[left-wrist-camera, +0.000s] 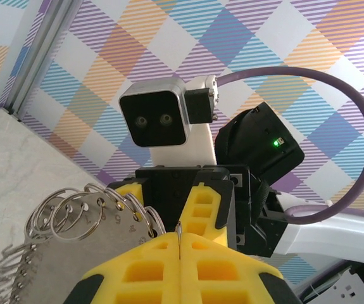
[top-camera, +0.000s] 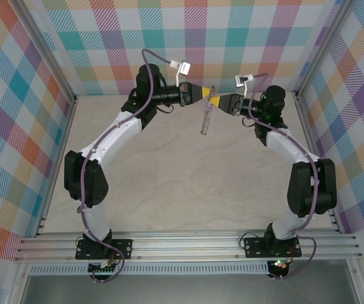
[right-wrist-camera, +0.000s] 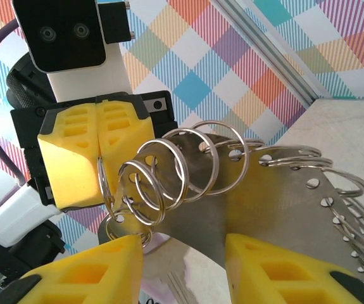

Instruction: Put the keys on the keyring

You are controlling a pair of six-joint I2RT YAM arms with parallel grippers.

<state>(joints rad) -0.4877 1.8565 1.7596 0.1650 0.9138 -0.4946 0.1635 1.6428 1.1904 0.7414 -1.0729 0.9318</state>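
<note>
The keyring (right-wrist-camera: 283, 196) is a flat silver plate with numbered holes, several of which carry a split ring. In the top view it hangs (top-camera: 205, 120) below the two grippers, which meet nose to nose above the back of the table. My left gripper (left-wrist-camera: 180, 235) is shut on one thin split ring (right-wrist-camera: 104, 180) at the plate's end. My right gripper (right-wrist-camera: 180, 244) stands open, its yellow fingers (right-wrist-camera: 83, 272) either side of the plate's lower edge. Low in that gap lies a pale lilac piece with a grooved metal blade (right-wrist-camera: 172, 284), seemingly the key, partly cut off by the frame.
The beige tabletop (top-camera: 169, 171) lies below both arms. Plaid walls (top-camera: 17, 114) and aluminium rails (top-camera: 188, 244) close it in on every side. A purple cable (left-wrist-camera: 333, 126) loops off the right wrist close to the left gripper.
</note>
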